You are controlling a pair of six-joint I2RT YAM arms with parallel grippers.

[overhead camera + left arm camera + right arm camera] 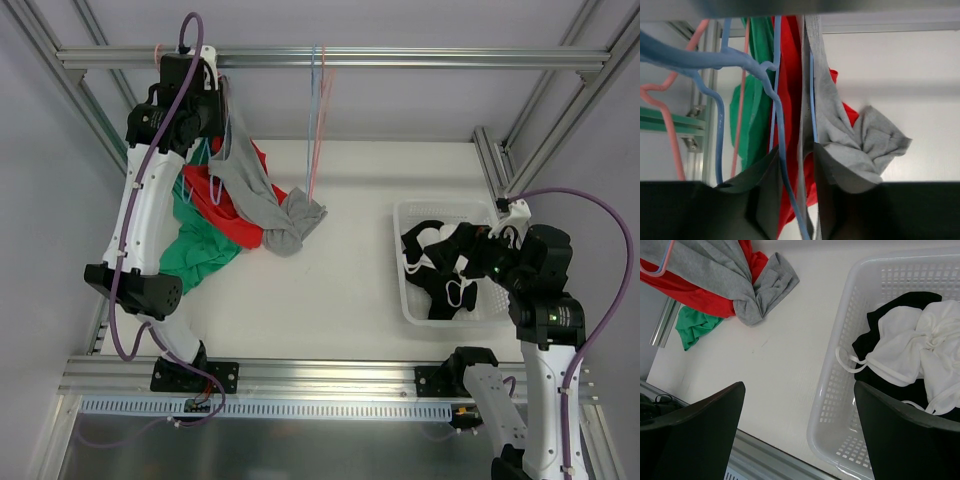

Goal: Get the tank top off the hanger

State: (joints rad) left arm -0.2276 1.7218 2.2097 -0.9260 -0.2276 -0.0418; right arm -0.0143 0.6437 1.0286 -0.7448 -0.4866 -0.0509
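Left claw [790, 200] half buried in grey tank top [855, 150], grip impossible to tell; right claw [799, 390] gapes wide above basket [840, 355] edge

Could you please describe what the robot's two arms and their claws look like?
Both the left arm and right arm have white links with black joint housings, and a purple cable loops along each. The left claw and right claw have broad, dark fingers.
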